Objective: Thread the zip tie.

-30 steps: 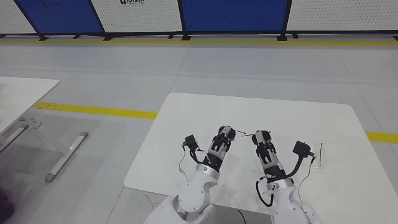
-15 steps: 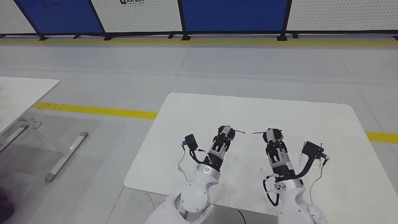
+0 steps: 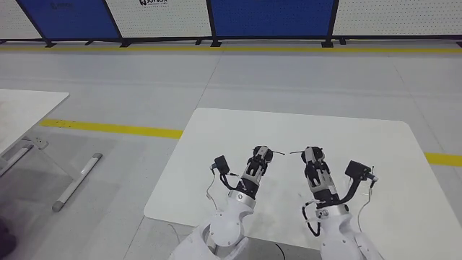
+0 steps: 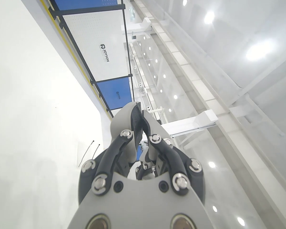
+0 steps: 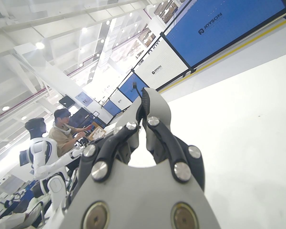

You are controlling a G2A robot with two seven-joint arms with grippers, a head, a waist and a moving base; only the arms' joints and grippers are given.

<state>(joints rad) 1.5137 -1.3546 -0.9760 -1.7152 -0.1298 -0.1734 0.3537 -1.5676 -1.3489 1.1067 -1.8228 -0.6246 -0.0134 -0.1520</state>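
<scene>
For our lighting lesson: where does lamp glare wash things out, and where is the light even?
Left wrist view: ceiling lamps flare, table washed white. Right wrist view: bright glare beyond the right gripper. Top view: even light across the table.

Top camera overlooks the table (image 3: 361,137), which both close, upward-tilted wrist cameras also catch.

Table (image 3: 303,126) far half: open | left gripper (image 3: 264,152) to right gripper (image 3: 309,152): narrow gap, zip tie (image 3: 294,152) juts in | right: loose ties (image 4: 88,153) lying flat
</scene>
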